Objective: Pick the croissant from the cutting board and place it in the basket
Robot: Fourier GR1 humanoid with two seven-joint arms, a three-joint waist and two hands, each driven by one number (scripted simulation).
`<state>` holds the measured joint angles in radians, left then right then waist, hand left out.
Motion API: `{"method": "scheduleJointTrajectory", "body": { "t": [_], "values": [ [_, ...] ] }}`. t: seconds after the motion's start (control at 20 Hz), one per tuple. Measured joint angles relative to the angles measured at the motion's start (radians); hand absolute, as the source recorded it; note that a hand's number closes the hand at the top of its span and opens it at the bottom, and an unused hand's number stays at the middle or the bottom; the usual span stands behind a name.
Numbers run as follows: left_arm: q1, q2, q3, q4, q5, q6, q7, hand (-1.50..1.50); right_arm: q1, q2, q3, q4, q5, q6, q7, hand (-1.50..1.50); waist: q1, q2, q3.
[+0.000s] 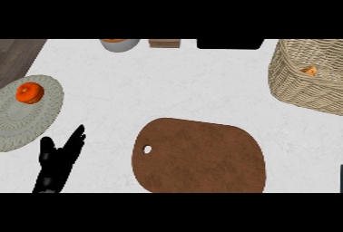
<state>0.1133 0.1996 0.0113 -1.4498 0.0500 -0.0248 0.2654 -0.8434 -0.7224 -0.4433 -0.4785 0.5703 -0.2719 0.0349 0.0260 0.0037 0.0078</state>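
Nothing is left on the cutting board [201, 156] — the croissant [310, 70] lies in the basket [295, 88], left hand [59, 158] resting spread.

Cutting board [201, 156] in front, basket [301, 86] far right, plate [26, 118] left.

Just one view here, from the robot's head, looking steeply down on the white counter [167, 90]. The brown cutting board [201, 156] sits low centre, the wicker basket [295, 86] gets cut off at the right edge, and the left hand [59, 161] pokes in from the bottom
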Motion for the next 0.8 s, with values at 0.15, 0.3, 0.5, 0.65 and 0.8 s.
{"method": "scheduleJointTrajectory", "body": {
  "t": [0.15,0.3,0.5,0.65,0.8],
  "values": [
    [0.011,-0.003,0.001,-0.001,-0.006,-0.003,-0.027,0.00,-0.024,-0.030,-0.012,0.041,-0.006,-0.005,-0.033,-1.50,0.001,0.000,0.000],
    [0.014,-0.011,-0.003,-0.006,-0.015,0.005,-0.021,0.00,-0.031,-0.056,-0.040,0.054,-0.038,0.002,-0.063,-1.50,-0.003,-0.001,-0.001],
    [0.019,-0.013,0.003,-0.021,-0.013,0.010,0.006,0.00,-0.014,-0.081,-0.093,0.058,-0.092,-0.013,-0.086,-1.50,-0.009,-0.003,-0.002],
    [0.009,-0.013,0.011,-0.003,-0.009,0.000,0.003,0.00,-0.005,-0.123,-0.132,0.066,-0.132,-0.002,-0.080,-1.50,-0.013,-0.004,-0.001],
    [0.008,-0.016,0.012,-0.007,-0.008,0.000,0.021,0.00,0.041,-0.180,-0.172,0.079,-0.168,0.019,-0.100,-1.50,-0.017,-0.005,-0.001]
  ]
}}
